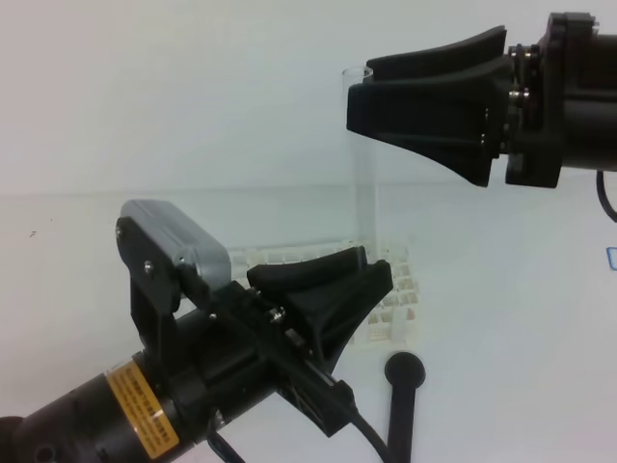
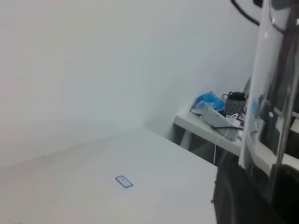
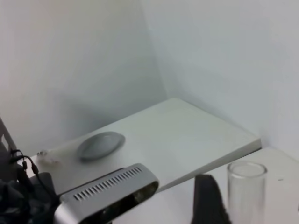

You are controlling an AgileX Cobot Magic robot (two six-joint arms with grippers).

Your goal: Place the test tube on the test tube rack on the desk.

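The left gripper (image 1: 362, 275) grips the lower part of the test tube (image 1: 364, 164), which stands upright with its rim level with the right gripper (image 1: 352, 96). The tube's base is in the air, well above the test tube rack (image 1: 400, 304) on the desk (image 1: 77, 251); it has not entered a hole. The right gripper's fingers appear narrowly set beside the rim; contact is unclear. Remaining steps, as judged: finish the handover between the grippers, bring the tube to the rack, insert it and release.

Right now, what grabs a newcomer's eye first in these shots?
The clear test tube standing upright mid-frame, its lower end at the left gripper and its open rim beside the right gripper up top. Behind the left gripper sits the white test tube rack; a black round-headed stick lies in front.
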